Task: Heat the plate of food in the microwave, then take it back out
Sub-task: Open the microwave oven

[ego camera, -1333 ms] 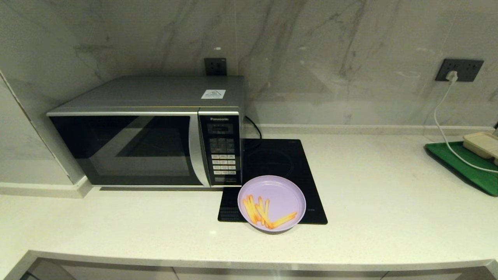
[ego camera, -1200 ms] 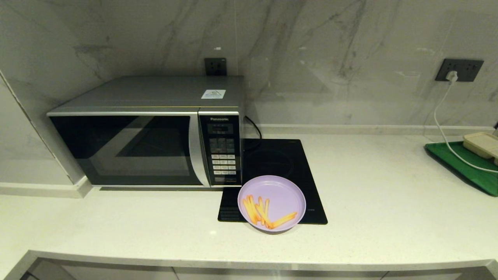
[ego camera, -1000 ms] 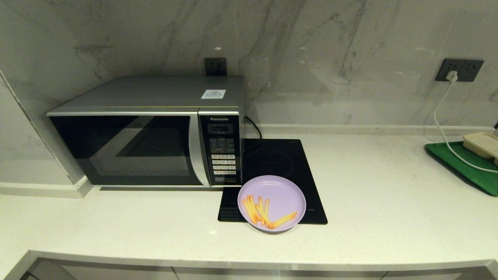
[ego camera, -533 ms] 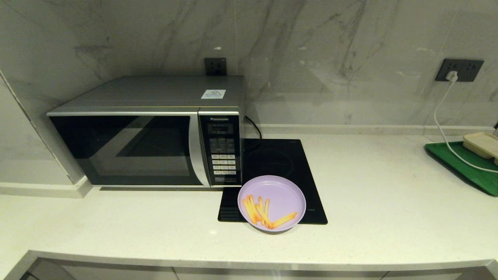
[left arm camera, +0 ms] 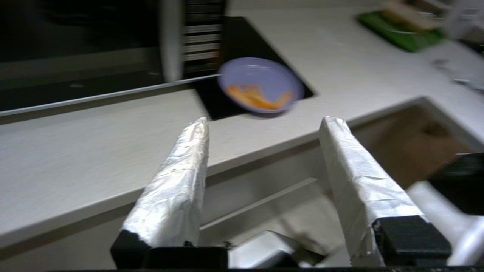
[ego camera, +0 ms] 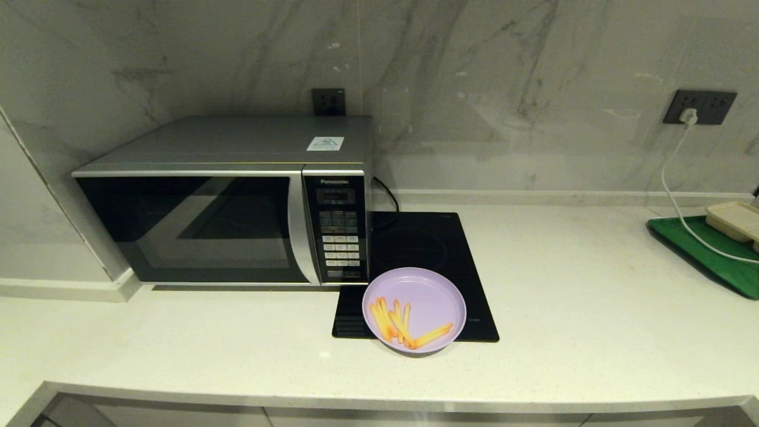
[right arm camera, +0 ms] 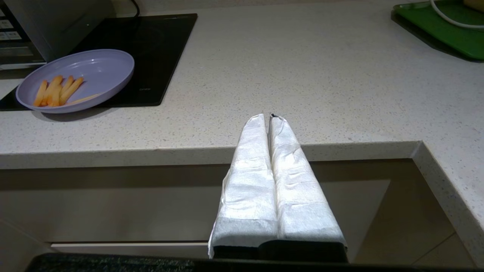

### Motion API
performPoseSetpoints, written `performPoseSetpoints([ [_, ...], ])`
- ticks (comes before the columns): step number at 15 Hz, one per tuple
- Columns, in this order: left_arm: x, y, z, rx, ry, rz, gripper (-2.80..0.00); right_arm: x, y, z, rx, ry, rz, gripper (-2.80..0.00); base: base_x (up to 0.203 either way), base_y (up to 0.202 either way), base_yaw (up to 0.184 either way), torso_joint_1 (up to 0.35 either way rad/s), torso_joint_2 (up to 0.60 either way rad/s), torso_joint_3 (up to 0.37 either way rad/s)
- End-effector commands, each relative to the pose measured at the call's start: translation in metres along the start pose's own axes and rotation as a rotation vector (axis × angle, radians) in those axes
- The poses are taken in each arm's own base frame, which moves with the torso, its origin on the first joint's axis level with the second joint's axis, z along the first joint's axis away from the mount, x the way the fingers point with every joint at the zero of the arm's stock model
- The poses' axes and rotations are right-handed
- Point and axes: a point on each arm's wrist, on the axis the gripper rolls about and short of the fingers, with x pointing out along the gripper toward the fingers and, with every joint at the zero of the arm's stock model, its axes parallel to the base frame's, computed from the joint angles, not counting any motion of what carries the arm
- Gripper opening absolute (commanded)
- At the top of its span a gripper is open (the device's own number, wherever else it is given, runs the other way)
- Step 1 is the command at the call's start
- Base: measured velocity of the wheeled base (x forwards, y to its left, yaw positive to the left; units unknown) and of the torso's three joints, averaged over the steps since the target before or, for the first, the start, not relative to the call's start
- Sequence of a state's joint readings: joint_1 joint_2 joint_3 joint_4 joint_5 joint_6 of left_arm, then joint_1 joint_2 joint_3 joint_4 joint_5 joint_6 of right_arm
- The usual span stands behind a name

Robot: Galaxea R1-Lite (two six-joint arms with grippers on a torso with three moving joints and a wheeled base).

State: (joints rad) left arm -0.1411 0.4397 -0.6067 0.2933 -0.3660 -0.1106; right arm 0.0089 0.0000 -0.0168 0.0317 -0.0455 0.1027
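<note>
While the microwave (ego camera: 225, 225) door is shut and the plate of food (ego camera: 414, 309) sits on the hob (ego camera: 436, 249), your left gripper (left arm camera: 264, 124) hangs empty, fingers parted; judge the handle (ego camera: 298, 228) next. Right gripper (right arm camera: 270, 118) rests closed, empty.

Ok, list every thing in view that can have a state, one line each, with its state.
microwave: door shut, nothing inside visible.
plate of food: on the front edge of the induction hob, fries on it, untouched.
left end effector: open, empty, at the counter's front edge.
right end effector: shut, empty, parked before the counter edge.
white plug: in the wall socket.
beige box: lid on, on the green tray.
</note>
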Motion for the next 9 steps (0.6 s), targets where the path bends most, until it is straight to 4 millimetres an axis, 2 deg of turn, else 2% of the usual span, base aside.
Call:
performPoseSetpoints([
  [1, 0.074, 0.014, 0.03, -0.125, 0.212, -0.199, 0.0, 0.0, 0.0, 0.0, 0.0, 0.0, 0.0, -2.8, 0.0, 0.0, 0.0, 0.0, 0.0, 0.0],
  [4, 0.156, 0.025, 0.034, -0.223, 0.346, -0.374, 0.0, 0.0, 0.0, 0.0, 0.0, 0.0, 0.0, -2.8, 0.0, 0.0, 0.0, 0.0, 0.0, 0.0],
  [7, 0.229, 0.05, 0.018, -0.297, 0.406, -0.498, 0.0, 0.0, 0.0, 0.0, 0.0, 0.0, 0.0, -2.8, 0.0, 0.0, 0.0, 0.0, 0.0, 0.0],
  [9, 0.264, 0.074, 0.001, -0.318, 0.409, -0.54, 0.0, 0.0, 0.0, 0.0, 0.0, 0.0, 0.0, -2.8, 0.0, 0.0, 0.0, 0.0, 0.0, 0.0],
])
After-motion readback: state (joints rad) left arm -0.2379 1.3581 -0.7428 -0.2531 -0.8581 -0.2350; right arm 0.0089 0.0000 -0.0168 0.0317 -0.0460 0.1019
